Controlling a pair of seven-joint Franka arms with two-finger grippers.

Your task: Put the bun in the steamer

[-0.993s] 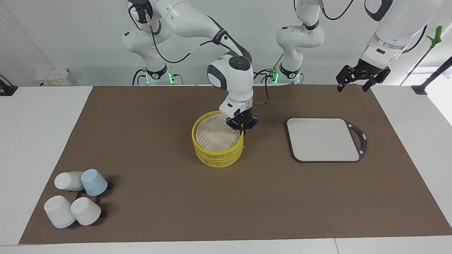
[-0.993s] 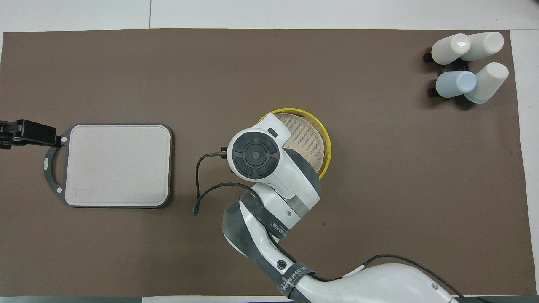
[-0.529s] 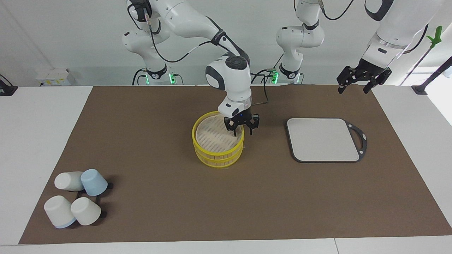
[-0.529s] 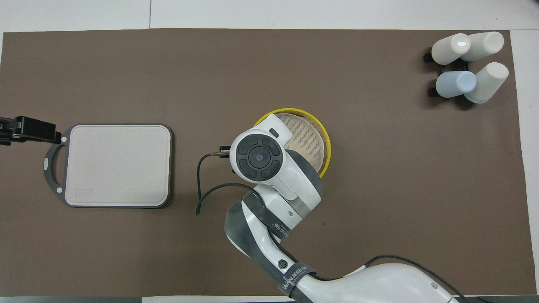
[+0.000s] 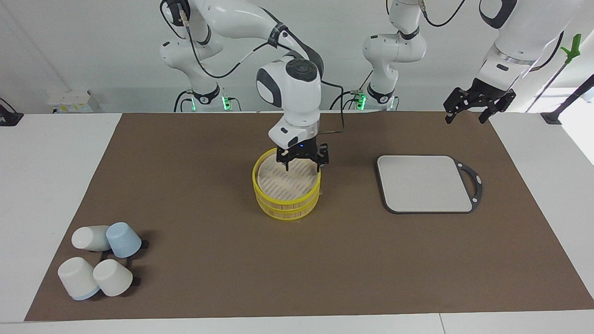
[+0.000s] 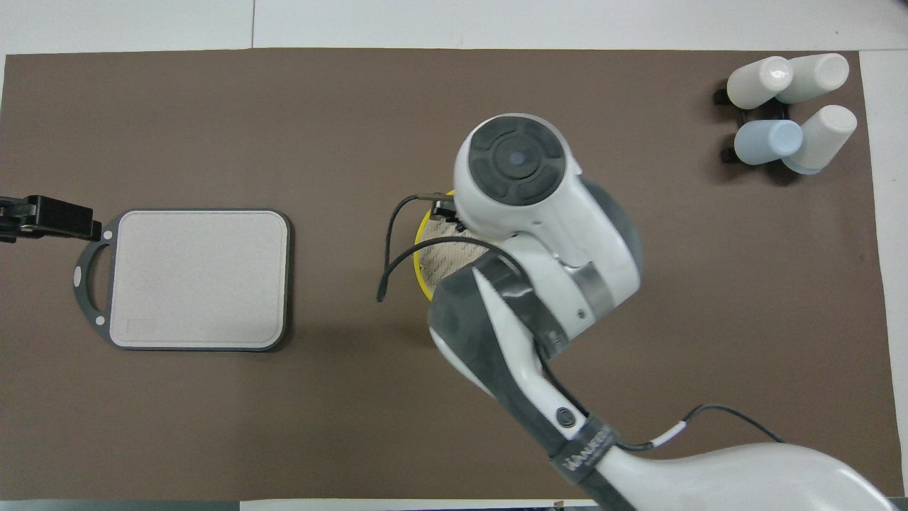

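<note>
I see a round bamboo steamer (image 5: 287, 195) with yellow rims, pale slatted floor; a pale grey rectangular board (image 5: 424, 183) edged dark grey; brown mat (image 5: 209, 162); three white cups (image 5: 111, 277), one pale blue cup (image 5: 123, 239).

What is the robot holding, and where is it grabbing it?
Nothing that shows. The right end effector hangs open over the steamer, and the left end effector waits open and empty.

- A dark band (image 6: 589, 448) on the right arm in the overhead view, at about five o'clock from the yellow basket (image 6: 420, 245), carries white lettering, partly visible and too foreshortened to read with certainty.
- No other readable text, number or sign anywhere.
</note>
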